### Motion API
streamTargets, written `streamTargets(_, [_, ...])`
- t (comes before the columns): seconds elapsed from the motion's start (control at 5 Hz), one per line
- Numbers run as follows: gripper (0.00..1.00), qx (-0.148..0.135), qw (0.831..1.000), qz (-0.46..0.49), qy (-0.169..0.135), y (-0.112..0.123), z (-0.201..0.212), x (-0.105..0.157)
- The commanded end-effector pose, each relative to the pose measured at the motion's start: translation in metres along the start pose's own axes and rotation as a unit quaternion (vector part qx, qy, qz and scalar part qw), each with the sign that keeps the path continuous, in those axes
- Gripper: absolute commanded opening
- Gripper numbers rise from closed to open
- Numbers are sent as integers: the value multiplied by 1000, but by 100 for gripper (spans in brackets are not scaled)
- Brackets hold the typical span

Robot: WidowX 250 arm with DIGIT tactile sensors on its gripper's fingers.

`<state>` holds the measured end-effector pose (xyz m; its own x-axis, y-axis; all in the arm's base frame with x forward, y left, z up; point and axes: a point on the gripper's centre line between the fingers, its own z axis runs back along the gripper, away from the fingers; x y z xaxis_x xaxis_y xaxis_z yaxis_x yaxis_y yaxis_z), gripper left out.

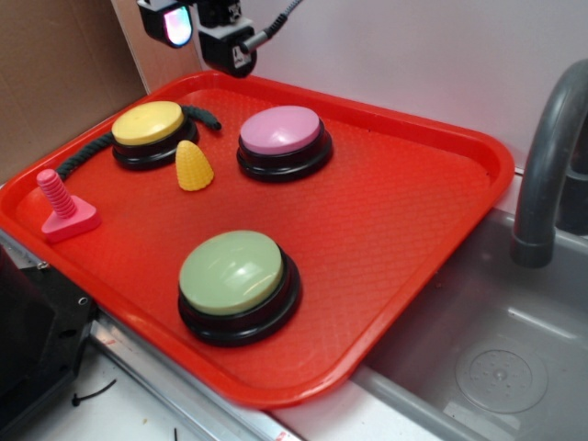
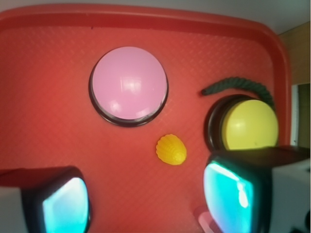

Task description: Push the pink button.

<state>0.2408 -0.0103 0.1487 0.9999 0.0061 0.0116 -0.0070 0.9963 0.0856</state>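
Note:
The pink button (image 1: 281, 130) has a smooth pink-lilac dome on a black round base and sits at the back middle of the red tray (image 1: 404, 211). In the wrist view it lies at the upper middle (image 2: 129, 83). My gripper (image 1: 197, 26) hangs high above the tray's back left edge, well clear of the button. In the wrist view my gripper (image 2: 146, 199) is open and empty, with its two glowing teal pads (image 2: 65, 206) wide apart over bare tray.
A yellow button (image 1: 149, 124) with a dark rope (image 1: 83, 156) behind it stands back left. A yellow corn toy (image 1: 193, 166), a pink bolt toy (image 1: 62, 207) and a green button (image 1: 231, 274) are on the tray. A grey sink (image 1: 496, 358) and faucet (image 1: 547, 156) lie right.

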Motion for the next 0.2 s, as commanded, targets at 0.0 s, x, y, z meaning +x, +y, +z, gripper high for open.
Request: streamTargets(0.0, [100,28,996,-10,-85,-15,50,-9])
